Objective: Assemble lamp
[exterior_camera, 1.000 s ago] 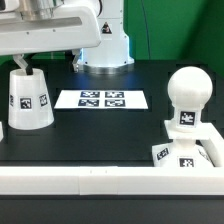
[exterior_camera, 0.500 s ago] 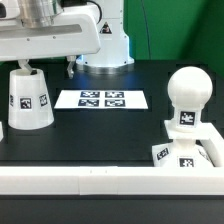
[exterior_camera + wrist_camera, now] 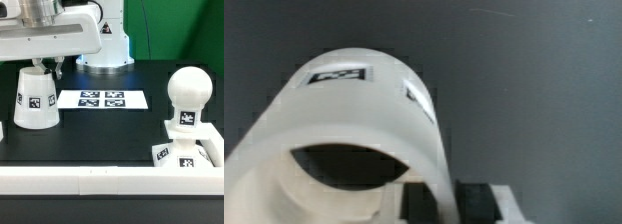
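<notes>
The hand (image 3: 42, 66) grips the rim of the large white plastic cone shade (image 3: 36, 98) at the exterior view's left; the rounded white bulb (image 3: 188, 92) stands far right.

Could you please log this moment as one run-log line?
gripper: on rim of white truncated-cone plastic shade | rounded white bulb: upright in flat square base | shade: not yet mounted

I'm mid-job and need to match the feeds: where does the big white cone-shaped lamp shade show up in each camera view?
Exterior view: the white plastic truncated-cone lamp shade stands at the exterior view's left, under the gripper, beside the marker board.
Wrist view: the shade fills the lower left of the picture, its dark top opening nearest the camera.
Shared landmark: the shade's black-and-white square tag.
</notes>
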`<state>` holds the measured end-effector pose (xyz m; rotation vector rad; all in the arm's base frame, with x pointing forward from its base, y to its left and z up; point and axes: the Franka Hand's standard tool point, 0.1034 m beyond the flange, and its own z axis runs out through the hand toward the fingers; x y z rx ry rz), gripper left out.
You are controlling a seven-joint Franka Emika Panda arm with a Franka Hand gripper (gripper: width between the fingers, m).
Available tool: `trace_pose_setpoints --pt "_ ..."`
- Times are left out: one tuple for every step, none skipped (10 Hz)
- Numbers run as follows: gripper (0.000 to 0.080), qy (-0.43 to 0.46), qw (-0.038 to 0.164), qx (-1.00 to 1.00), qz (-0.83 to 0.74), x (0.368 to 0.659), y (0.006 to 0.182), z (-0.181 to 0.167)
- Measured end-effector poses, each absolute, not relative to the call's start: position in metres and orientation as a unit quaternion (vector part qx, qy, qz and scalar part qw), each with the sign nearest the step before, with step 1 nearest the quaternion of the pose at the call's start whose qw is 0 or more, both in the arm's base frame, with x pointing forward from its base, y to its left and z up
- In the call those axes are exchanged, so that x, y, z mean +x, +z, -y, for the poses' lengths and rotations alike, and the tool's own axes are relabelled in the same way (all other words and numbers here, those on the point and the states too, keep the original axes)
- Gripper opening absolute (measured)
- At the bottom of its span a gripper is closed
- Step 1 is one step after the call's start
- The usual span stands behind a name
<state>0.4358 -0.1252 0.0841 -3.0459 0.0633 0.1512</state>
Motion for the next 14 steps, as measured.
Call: trace_pose_setpoints --pt "0.0047 0.051 0.047 -0.997 -0.018 0.437 0.085 0.122" --pt "0.0047 0.051 0.048 -0.997 -0.015 0.438 0.086 0.117" --pt "0.0047 0.054 0.051 -0.997 -0.011 0.44 0.089 0.11" --pt "0.0047 0.057 0.056 -0.997 -0.007 0.443 0.095 0.101" --pt "0.0047 0.062 0.062 -0.996 -0.015 0.449 0.105 0.086" --pt "0.0047 0.061 0.067 -0.996 -0.017 0.46 0.119 0.068" --pt "0.0047 0.057 0.071 -0.996 -0.017 0.473 0.133 0.052" --pt "0.0047 0.07 0.073 -0.993 -0.052 0.483 0.146 0.037" --pt "0.0047 0.071 0.073 -0.993 -0.056 0.494 0.15 0.032" --pt "0.0047 0.07 0.073 -0.994 -0.05 0.492 0.146 0.035" --pt "0.0047 0.071 0.073 -0.993 -0.051 0.491 0.145 0.035" --pt "0.0047 0.072 0.073 -0.993 -0.051 0.491 0.145 0.035" --pt "0.0047 0.072 0.073 -0.994 -0.05 0.491 0.145 0.033" --pt "0.0047 0.078 0.078 -0.993 -0.05 0.495 0.156 0.018"
